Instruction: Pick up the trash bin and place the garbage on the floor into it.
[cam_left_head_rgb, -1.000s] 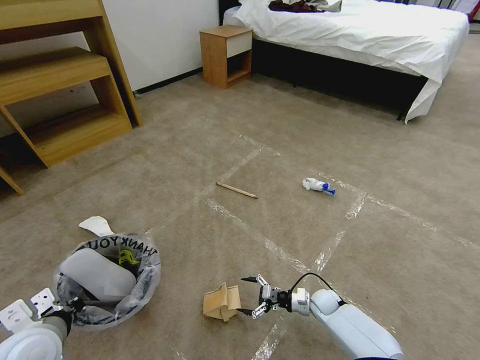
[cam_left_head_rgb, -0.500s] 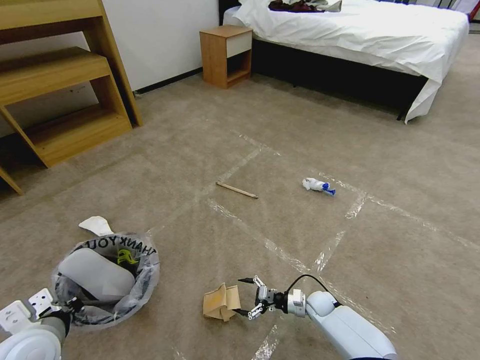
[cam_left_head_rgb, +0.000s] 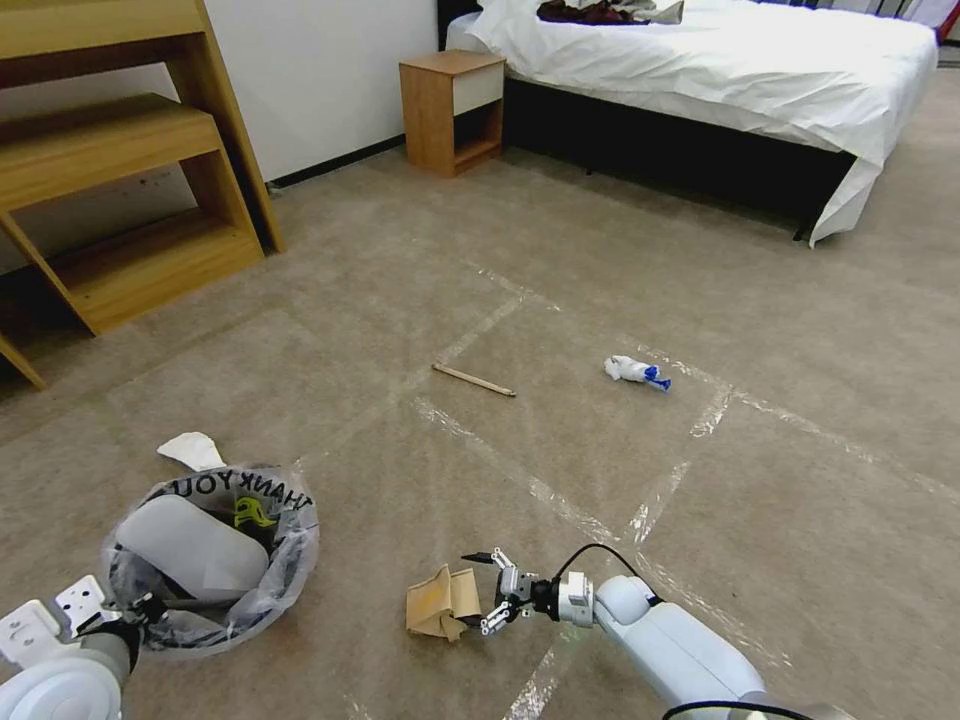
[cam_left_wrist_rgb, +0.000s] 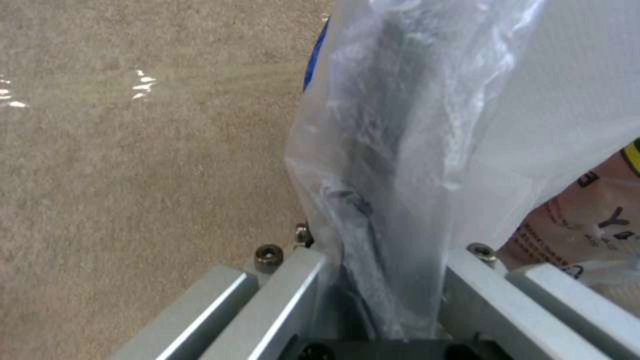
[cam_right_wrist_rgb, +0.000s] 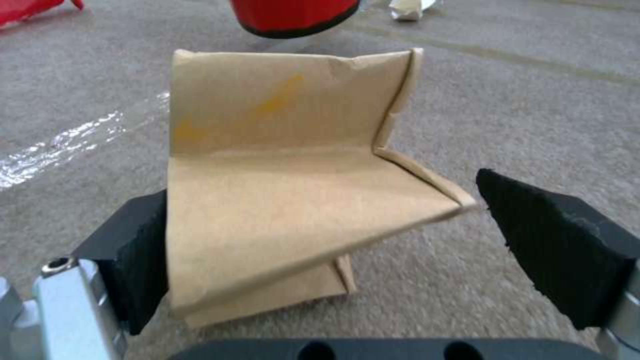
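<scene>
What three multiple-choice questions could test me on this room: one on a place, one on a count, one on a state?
1. Where is the cardboard scrap?
A. between the right tool's pads
B. in the trash bin
C. on the bed

2. How many litter pieces lie inside the taped square farther out?
A. none
B. two
C. five

3. How is the right tool?
A. shut
B. open
C. holding a stick

Answers: 1 A, the pads flank the scrap on the floor. 2 B, the wooden stick and white-blue wad. 3 B, a gap shows at one pad. The left tool grips the trash bin rim.
</scene>
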